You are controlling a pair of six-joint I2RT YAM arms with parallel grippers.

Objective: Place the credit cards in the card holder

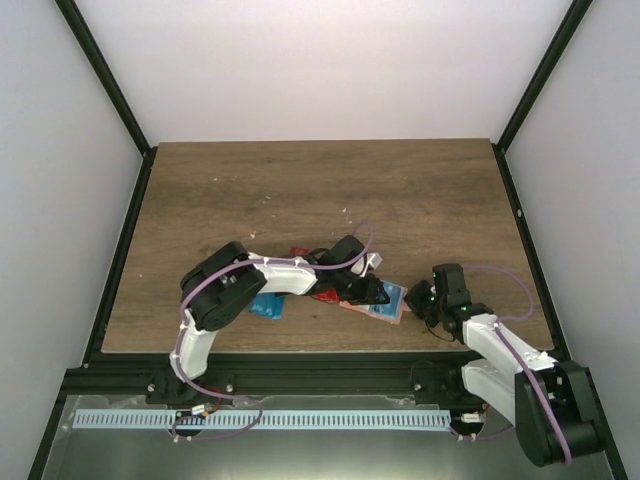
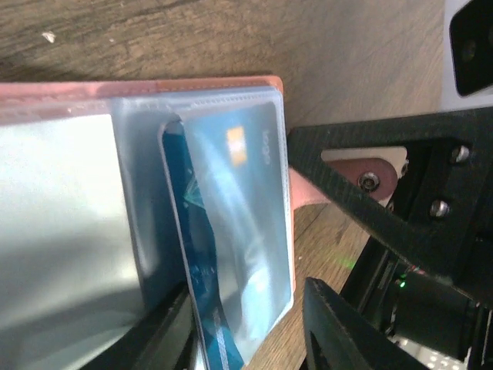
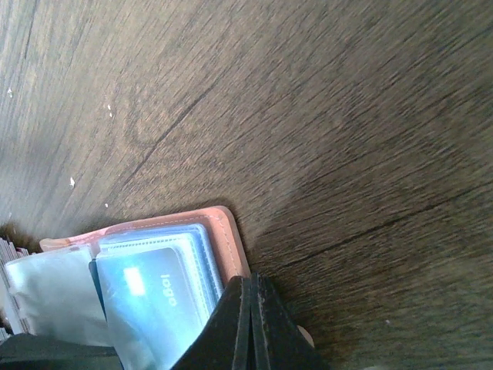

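Reference item: the card holder (image 2: 200, 86), lying open near the front edge of the table (image 1: 300, 190), clear sleeves facing up. Well to the left of the card holder, one loose blue card (image 1: 267, 306) lies flat on the table. Between that card and the card holder, red cards (image 1: 327, 296) lie partly hidden under the left arm. The left gripper (image 2: 250, 339) sits over the card holder's left portion. Its fingers stand apart on either side of the sleeve's lower end, with a visible gap on one side, so it clamps nothing. A sleeved blue card (image 2: 231, 200), showing a chip and the printed word "logo", sits inside the outermost clear sleeve. At the card holder's right edge, the right gripper (image 3: 251, 324) has its fingers pressed together on the tan-pink cover, pinning that edge.
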